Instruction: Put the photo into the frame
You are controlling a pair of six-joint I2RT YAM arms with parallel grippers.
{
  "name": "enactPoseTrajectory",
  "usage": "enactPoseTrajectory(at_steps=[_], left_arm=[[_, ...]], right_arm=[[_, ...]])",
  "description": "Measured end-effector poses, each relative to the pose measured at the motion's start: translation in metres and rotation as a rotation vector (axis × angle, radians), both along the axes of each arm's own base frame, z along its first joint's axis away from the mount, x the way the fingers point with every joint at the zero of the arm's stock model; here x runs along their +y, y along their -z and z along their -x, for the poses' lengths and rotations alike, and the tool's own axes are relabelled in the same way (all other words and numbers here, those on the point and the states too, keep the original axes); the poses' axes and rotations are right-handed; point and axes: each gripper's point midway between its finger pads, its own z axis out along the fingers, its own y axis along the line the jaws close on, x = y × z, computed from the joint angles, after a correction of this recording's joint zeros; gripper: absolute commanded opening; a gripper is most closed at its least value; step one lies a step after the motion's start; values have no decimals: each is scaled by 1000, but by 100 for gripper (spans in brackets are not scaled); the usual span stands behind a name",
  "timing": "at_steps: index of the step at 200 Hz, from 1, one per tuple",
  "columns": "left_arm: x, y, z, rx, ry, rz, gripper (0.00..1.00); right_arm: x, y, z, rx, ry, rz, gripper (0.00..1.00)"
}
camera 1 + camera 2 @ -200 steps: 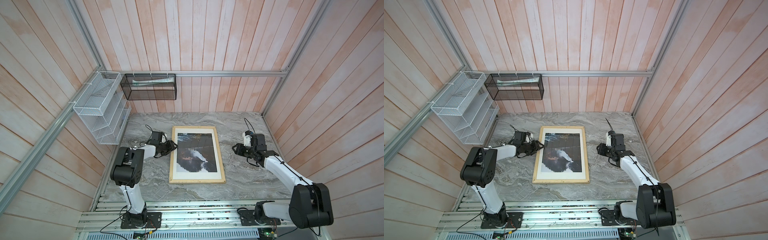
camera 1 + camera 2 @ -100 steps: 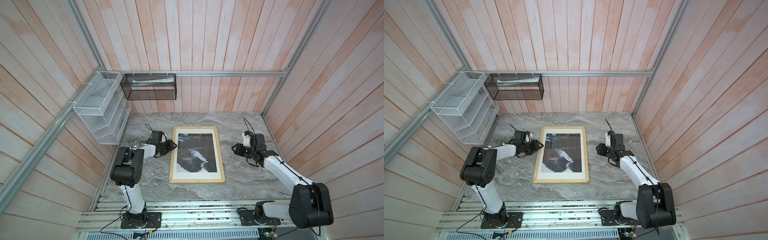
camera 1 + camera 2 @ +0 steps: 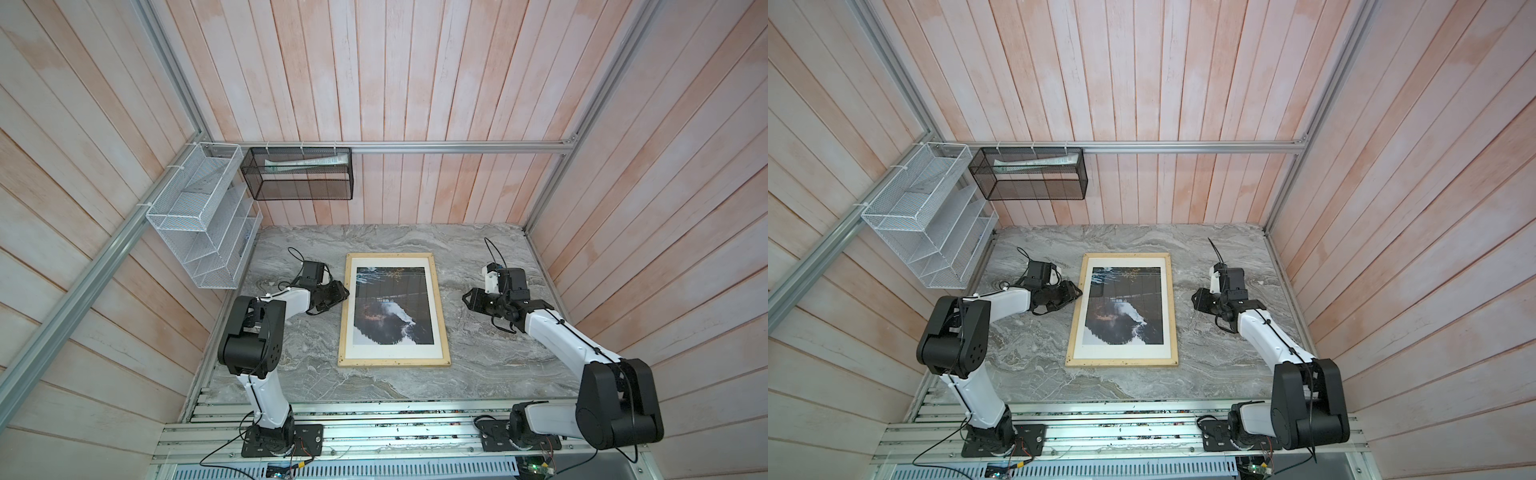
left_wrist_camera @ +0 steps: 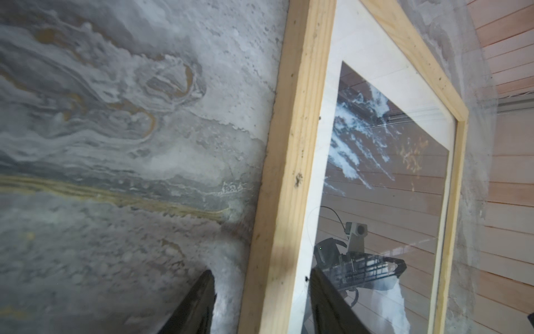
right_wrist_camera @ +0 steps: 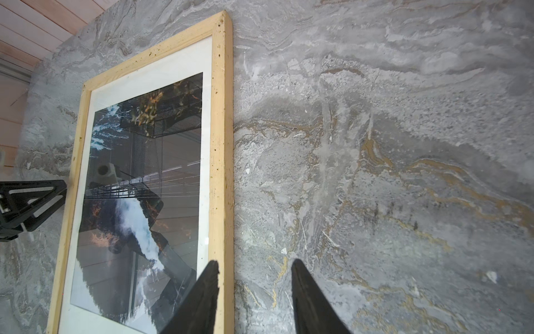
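Looking down on the frame (image 3: 394,361), flat mid-table on the marble table (image 3: 490,374), with the photo (image 3: 386,307) inside, picture side up.
My left gripper (image 3: 344,293) sits at the frame's left long side, fingers (image 4: 199,300) apart, wooden rail between them, contact unclear. My right gripper (image 3: 467,297) hovers off the right side over bare marble, fingers (image 5: 306,289) apart, holding nothing.

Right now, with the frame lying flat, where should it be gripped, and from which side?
Probably the left long rail of the frame, near mid-length, from above at its outer left edge. It lies flat on the table, so only the thin raised rail can be pinched; the left end effector stands open astride it.
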Motion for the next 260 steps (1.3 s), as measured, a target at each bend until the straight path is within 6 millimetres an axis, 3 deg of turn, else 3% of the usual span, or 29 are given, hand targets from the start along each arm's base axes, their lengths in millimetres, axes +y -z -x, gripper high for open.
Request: enactPoseTrajectory(at_steps=[27, 58, 79, 117, 166, 203, 260], left_arm=[[10, -12, 4, -23, -28, -47, 53], [25, -38, 18, -76, -76, -100, 49], [36, -44, 30, -89, -108, -138, 45], [47, -32, 63, -45, -132, -213, 41], [32, -10, 96, 21, -83, -269, 35], [28, 9, 119, 71, -61, -287, 32], [13, 10, 129, 78, -33, -284, 29]], right_arm=[[1, 6, -3, 14, -1, 3, 38], [3, 16, -17, 47, -8, 12, 33], [4, 23, -23, 62, -10, 16, 29], [6, 37, -42, 81, -24, 30, 17], [11, 62, -66, 113, -37, 39, 7], [15, 69, -84, 112, -45, 31, 4], [23, 79, -114, 111, -57, 17, 2]])
